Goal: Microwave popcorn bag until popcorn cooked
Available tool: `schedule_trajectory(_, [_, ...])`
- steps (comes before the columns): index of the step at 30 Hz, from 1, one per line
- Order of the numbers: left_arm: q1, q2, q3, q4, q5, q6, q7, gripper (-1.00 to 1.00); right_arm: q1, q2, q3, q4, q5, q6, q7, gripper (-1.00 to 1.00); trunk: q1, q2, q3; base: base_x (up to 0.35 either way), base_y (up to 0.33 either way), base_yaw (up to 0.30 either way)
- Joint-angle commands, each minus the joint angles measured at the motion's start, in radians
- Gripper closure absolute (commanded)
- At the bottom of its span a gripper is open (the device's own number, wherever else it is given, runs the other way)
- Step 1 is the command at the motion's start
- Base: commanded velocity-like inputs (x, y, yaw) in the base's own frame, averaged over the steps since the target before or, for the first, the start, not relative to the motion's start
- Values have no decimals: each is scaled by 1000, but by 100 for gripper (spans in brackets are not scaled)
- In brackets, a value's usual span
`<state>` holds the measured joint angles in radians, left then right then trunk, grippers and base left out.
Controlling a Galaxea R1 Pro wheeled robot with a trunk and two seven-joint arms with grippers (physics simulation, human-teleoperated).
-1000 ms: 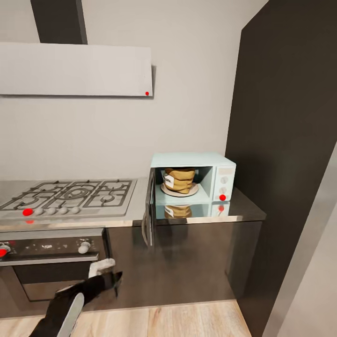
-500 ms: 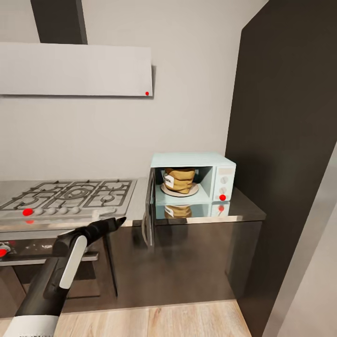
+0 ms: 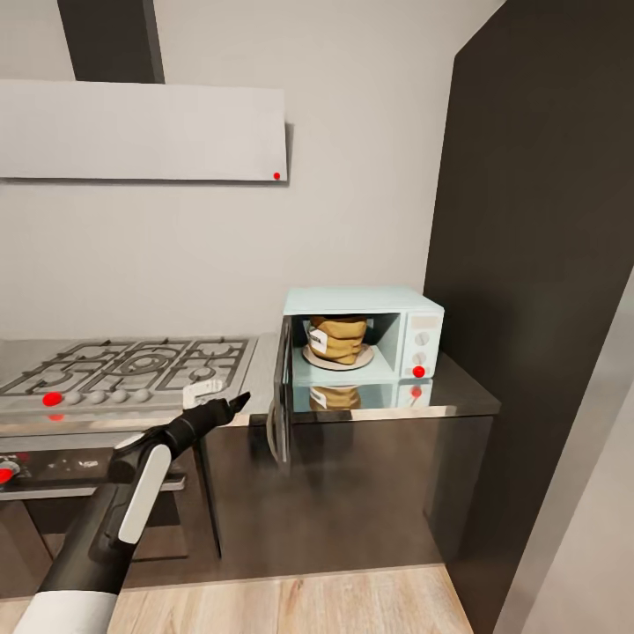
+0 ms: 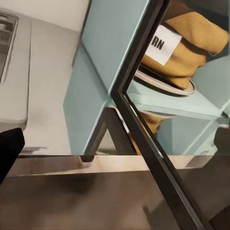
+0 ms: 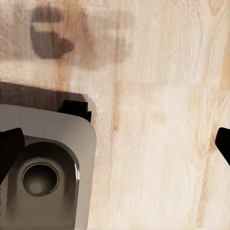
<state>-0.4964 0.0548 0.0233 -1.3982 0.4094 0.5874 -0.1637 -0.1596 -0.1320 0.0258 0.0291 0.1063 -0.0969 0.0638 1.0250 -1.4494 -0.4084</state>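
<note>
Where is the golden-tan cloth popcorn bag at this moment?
In the head view, the golden-tan popcorn bag sits on the round plate inside the pale mint-blue microwave, whose dark glass door stands open, right of the grey gas hob.

popcorn bag (image 4: 191,43) white label (image 4: 164,45), partial txt "RN" legible

From my remote station I log: pale grey wall (image 3: 352,176), white slanted hood (image 3: 141,130), grey gas hob (image 3: 132,365) with black grates, dark built-in oven (image 3: 88,471), tall dark cabinet (image 3: 537,264), light wood floor (image 3: 352,603).
</note>
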Motion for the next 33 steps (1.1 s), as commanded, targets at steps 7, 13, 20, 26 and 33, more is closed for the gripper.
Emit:
schedule_trajectory(7, [-1,-17,6,-9,12,17,8,-100,-1,3,-3,3,2,-6,1,-100,0,-1,-1,0,0,0])
schedule_trajectory(13, [-1,-13,11,-9,2,19,12,-100,-1,7,-4,3,4,-6,2,-100,0,-1,-1,0,0,0])
schedule_trajectory(20, [-1,-15,13,-11,9,-39,11,-100,-1,7,-3,3,8,-6,5,-100,0,-1,-1,0,0,0])
schedule_trajectory(26, [-2,-12,41,-9,120,-41,0,-100,-1,7,-3,3,7,-6,5,-100,0,-1,-1,0,0,0])
schedule_trajectory(33, [-2,11,19,-1,127,-45,-72,-100,-1,11,-6,3,-3,-5,4,-100,0,-1,-1,0,0,-90])
